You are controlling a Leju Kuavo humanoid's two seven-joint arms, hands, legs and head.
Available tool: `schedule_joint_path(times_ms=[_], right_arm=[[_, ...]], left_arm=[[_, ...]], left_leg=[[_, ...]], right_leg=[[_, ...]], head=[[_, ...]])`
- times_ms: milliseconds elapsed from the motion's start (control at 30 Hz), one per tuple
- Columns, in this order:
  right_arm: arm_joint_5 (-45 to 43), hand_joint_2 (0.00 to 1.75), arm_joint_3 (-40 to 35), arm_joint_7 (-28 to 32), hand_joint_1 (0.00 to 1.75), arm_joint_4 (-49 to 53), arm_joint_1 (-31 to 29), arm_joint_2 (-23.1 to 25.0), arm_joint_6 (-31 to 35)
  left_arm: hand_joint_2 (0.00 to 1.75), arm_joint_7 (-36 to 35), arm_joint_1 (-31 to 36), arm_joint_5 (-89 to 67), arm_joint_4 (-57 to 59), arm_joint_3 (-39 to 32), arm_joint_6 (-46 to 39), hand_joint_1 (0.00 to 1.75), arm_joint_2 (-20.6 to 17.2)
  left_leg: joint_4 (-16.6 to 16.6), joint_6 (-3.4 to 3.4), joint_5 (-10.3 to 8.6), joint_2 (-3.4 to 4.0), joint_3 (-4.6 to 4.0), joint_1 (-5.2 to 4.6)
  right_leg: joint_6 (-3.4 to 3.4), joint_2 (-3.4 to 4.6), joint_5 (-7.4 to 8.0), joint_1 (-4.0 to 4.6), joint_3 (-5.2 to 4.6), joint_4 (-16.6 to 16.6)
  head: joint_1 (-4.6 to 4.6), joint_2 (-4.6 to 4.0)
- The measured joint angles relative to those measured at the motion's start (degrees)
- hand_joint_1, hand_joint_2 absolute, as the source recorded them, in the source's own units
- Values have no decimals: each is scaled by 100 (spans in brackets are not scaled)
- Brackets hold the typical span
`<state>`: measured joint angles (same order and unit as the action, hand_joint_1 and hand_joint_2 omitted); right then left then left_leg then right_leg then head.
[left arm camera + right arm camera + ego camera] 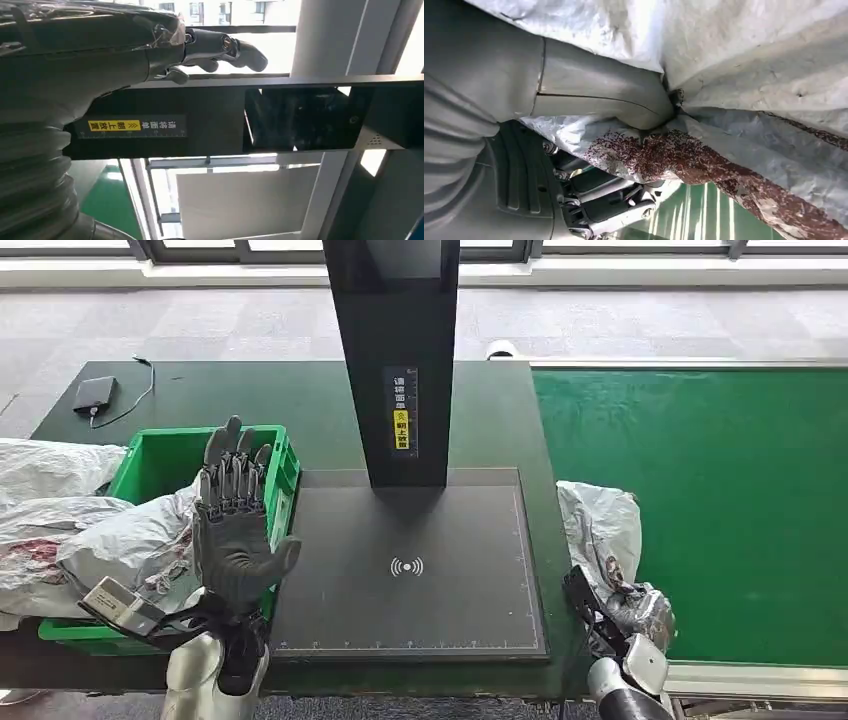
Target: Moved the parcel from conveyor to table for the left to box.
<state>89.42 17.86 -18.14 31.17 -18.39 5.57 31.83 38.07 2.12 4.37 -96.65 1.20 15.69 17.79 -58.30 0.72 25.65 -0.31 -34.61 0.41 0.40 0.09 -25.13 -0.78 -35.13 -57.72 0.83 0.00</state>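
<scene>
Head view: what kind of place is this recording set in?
Probably a parcel-sorting or logistics station: a green conveyor belt, a black scanning platform with a wireless symbol beneath a dark post, and a green plastic crate beside grey plastic mailer bags.

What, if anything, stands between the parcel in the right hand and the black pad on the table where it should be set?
Nothing visible does. The right hand grips the parcel at the conveyor edge, just beside the black pad, whose near surface is bare. The scanner post stands at the pad's far edge, and the raised left hand is over the green crate.
</scene>
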Motion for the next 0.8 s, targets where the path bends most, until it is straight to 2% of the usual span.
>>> schedule_joint_path(times_ms=[800], right_arm=[[61, 175, 11, 33, 175, -2, -8, 0, -88]], left_arm=[[175, -52, 0, -77, 9, 24, 85, 0, 0]], left_leg=[[0, 0, 0, 1, 4, 0]], right_leg=[[0, 0, 0, 0, 3, 0]], head=[[0, 0]])
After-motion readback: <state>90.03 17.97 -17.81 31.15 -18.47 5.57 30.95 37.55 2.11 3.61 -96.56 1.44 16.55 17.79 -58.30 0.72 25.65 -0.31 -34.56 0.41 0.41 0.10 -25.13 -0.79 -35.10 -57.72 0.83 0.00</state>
